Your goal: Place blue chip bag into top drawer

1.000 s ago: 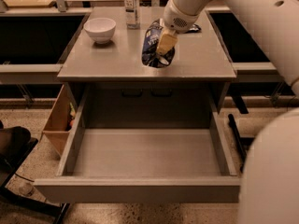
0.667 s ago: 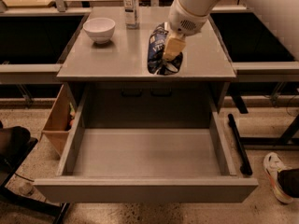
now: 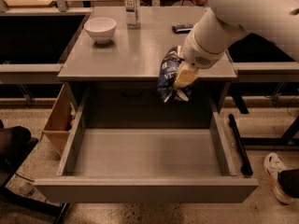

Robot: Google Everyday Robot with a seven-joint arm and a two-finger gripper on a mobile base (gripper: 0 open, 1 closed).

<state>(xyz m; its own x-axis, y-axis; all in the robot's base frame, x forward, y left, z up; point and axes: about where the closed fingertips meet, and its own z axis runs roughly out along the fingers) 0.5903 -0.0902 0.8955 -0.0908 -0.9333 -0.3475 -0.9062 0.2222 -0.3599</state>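
Observation:
The blue chip bag (image 3: 168, 73), dark blue and black foil with white markings, hangs in my gripper (image 3: 181, 78) just past the desk's front edge, above the back right part of the top drawer (image 3: 145, 155). The gripper is shut on the bag, with a tan finger pad across its right side. The drawer is pulled fully out, wide and shallow, with grey inner walls and nothing inside it. My white arm reaches in from the upper right.
On the grey desk top (image 3: 135, 55) stand a white bowl (image 3: 100, 29) at the back left, a clear water bottle (image 3: 132, 6) behind it and a flat black packet (image 3: 183, 28) at the back right. A wooden box (image 3: 58, 120) sits left of the drawer. A person's shoe (image 3: 278, 169) is at the right.
My gripper has carried the bag forward and down, from over the desk top to beyond its front edge, above the open drawer. The shoe at the right has come into view.

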